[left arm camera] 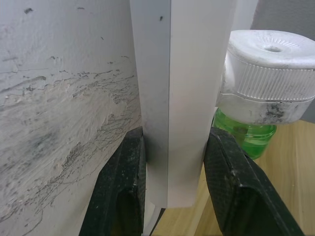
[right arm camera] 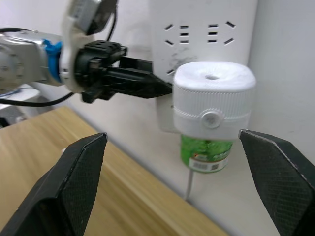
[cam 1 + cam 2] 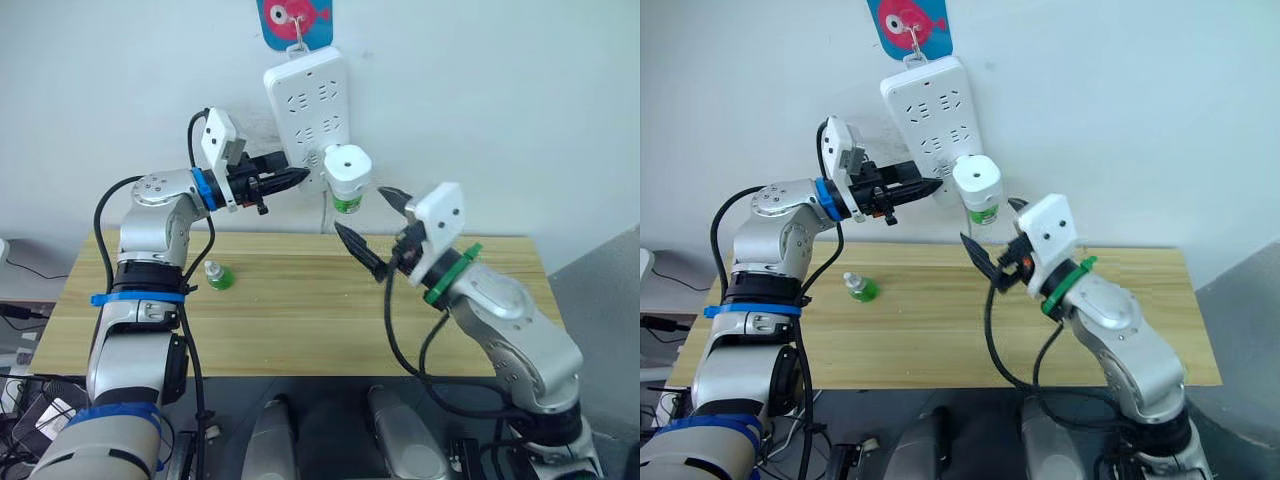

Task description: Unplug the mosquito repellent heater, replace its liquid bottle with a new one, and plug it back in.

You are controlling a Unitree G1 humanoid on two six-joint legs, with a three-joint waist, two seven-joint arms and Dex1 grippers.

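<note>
2 eye views show the small white rounded plastic mosquito repellent heater [image 3: 348, 165], green bottle beneath, plugged low into the long white wall power strip [image 3: 310, 105]. Left wrist view: left gripper [image 1: 174, 189] clamps the strip's edge. Right wrist view: right gripper [image 2: 184, 184] gapes before the heater; likely light, rigid, smooth, best pinched across its ribbed sides.

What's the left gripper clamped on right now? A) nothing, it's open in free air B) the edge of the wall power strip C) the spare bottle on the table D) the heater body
B: in the left wrist view the left gripper has one finger on each side of the power strip edge, beside the plugged-in mosquito repellent heater.
</note>
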